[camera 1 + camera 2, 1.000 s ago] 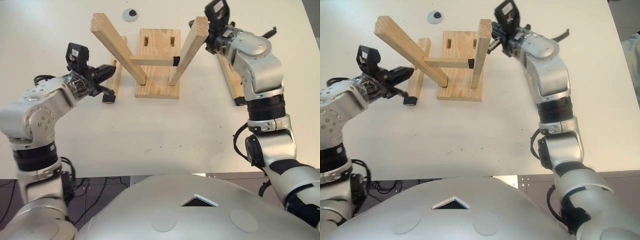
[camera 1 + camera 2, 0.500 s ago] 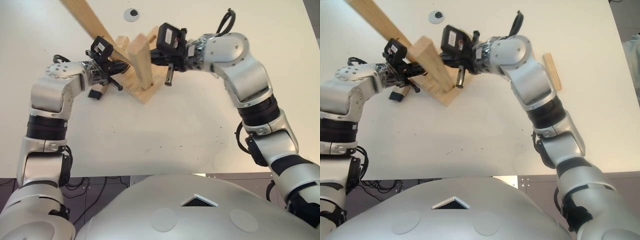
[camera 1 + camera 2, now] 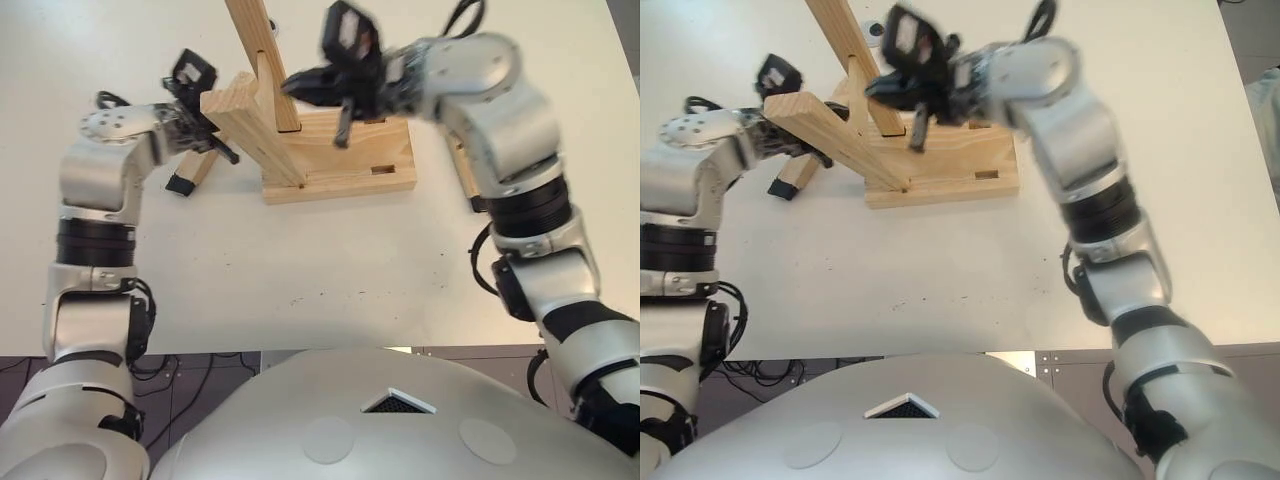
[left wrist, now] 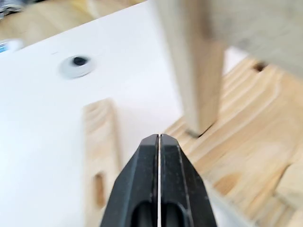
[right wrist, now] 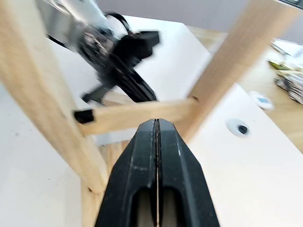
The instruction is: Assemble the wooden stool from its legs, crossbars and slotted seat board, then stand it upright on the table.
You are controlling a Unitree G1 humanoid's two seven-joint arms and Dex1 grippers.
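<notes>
The slotted seat board (image 3: 345,160) lies flat on the white table. Two legs stand in it, joined by a crossbar (image 5: 142,115): one leg (image 3: 255,50) rises past the view's top and the other leg (image 3: 248,130) leans toward the robot's left. My left gripper (image 3: 225,150) is shut and holds nothing, its tips just behind the leaning leg. My right gripper (image 3: 293,85) is also shut and holds nothing, pointing at the crossbar between the two legs. The right wrist view shows the left gripper (image 5: 124,61) beyond the crossbar.
A loose leg (image 3: 195,168) with a black foot lies left of the board. Another loose piece (image 3: 465,172) lies behind my right forearm. A small round disc (image 3: 872,28) sits at the table's far side. The near half of the table is bare.
The board with its legs turned, staying flat with the legs pointing up. My right gripper left the leg's top and came in between the legs; my left moved sideways behind the leaning leg.
</notes>
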